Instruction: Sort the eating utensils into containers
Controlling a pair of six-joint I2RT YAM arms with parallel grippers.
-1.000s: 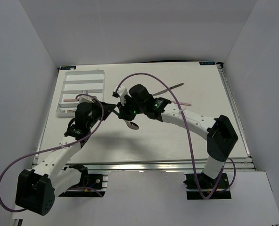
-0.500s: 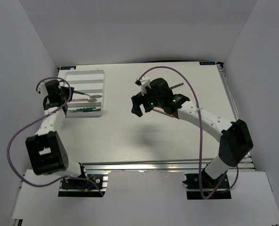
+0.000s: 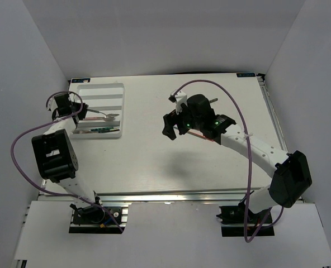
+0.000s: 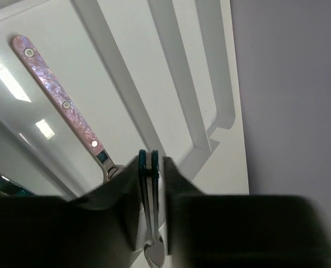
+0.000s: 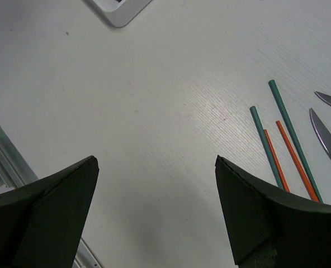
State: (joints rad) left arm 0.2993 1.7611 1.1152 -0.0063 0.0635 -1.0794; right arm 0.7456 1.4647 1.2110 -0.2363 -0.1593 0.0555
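Observation:
The white tray (image 3: 116, 89) lies at the table's far left. My left gripper (image 3: 79, 111) hangs over its left part. A teal-handled spoon (image 4: 147, 167) runs between the jaws, bowl end (image 3: 114, 115) pointing right. A thin gap shows between the handle and one finger, so the jaws stand slightly open. A pink-handled utensil (image 4: 59, 95) lies in a slot. A green-handled one (image 3: 101, 129) lies in the nearest slot. My right gripper (image 3: 170, 127) hangs wide open and empty over mid-table (image 5: 155, 162). Green chopsticks (image 5: 263, 142), orange chopsticks (image 5: 297, 162) and knife blades (image 5: 327, 139) lie to its right.
The left side wall (image 4: 294, 84) rises just beyond the tray's edge. In the top view the right arm covers most of the loose utensils; only a knife's handle end and parts of the chopsticks poke out. The aluminium rail (image 3: 171, 195) borders the near table edge.
The grippers met over mid-table on the spoon. The left arm then swung it to the tray and its jaws have eased apart. The right gripper opened and drew back to the right.

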